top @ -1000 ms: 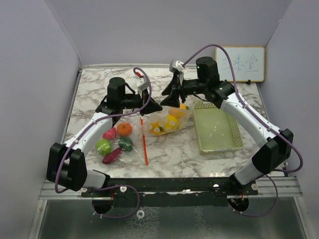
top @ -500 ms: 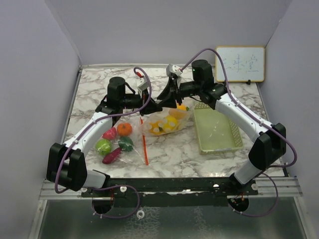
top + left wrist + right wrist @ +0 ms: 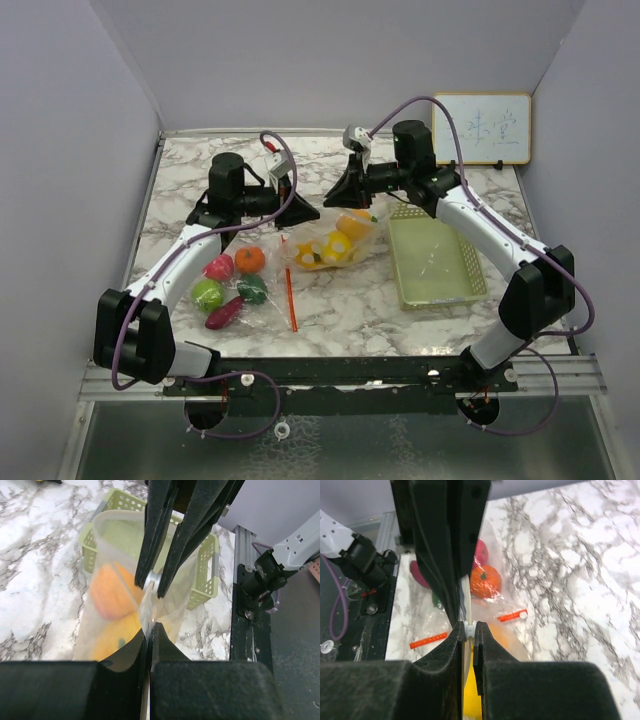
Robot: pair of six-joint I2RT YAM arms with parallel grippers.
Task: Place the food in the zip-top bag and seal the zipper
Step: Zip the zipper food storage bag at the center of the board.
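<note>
The clear zip-top bag (image 3: 330, 245) hangs between both grippers at mid-table, with yellow and orange food (image 3: 111, 592) inside. My left gripper (image 3: 149, 630) is shut on the bag's top edge. My right gripper (image 3: 471, 630) is shut on the white zipper slider (image 3: 471, 628), facing the left fingers closely. In the top view the left gripper (image 3: 316, 213) and right gripper (image 3: 345, 203) meet above the bag. More food lies at the left: a green piece (image 3: 208, 293), a pink one (image 3: 220, 267), an orange one (image 3: 250, 259), a dark green one (image 3: 252, 289) and a purple one (image 3: 225, 312).
A pale green mesh basket (image 3: 435, 265) stands right of the bag. A red strip (image 3: 290, 297) lies on the marble in front of the bag. A small whiteboard (image 3: 482, 128) leans at the back right. Walls close in the table's sides and back.
My right gripper has closed onto the zipper slider. The left arm drew slightly back, and the bag's top stayed at about the same height.
</note>
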